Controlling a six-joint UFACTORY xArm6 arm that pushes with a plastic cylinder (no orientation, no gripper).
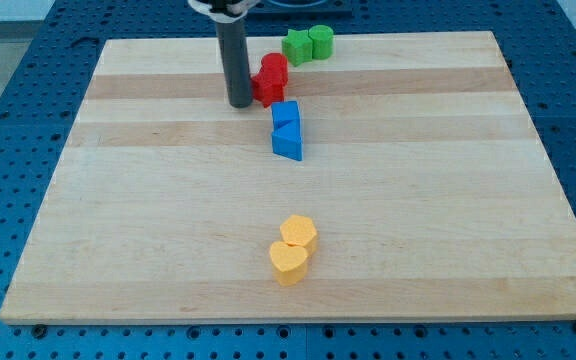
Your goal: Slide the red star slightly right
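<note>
Now my tip (239, 103), a bare rod holding nothing, touches the red star (266, 90) on its left, the push rightward hardly begun.

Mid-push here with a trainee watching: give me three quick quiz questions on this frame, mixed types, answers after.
1. True or false: my tip sits at the view's left of the red blocks.
2. Which pair lies nearest the view's bottom? A) green blocks B) blue blocks C) yellow blocks
3. Fill in: the blue blocks lie just toward the view's ______ from the red blocks.

Key: 1 true; 2 C; 3 bottom.
</note>
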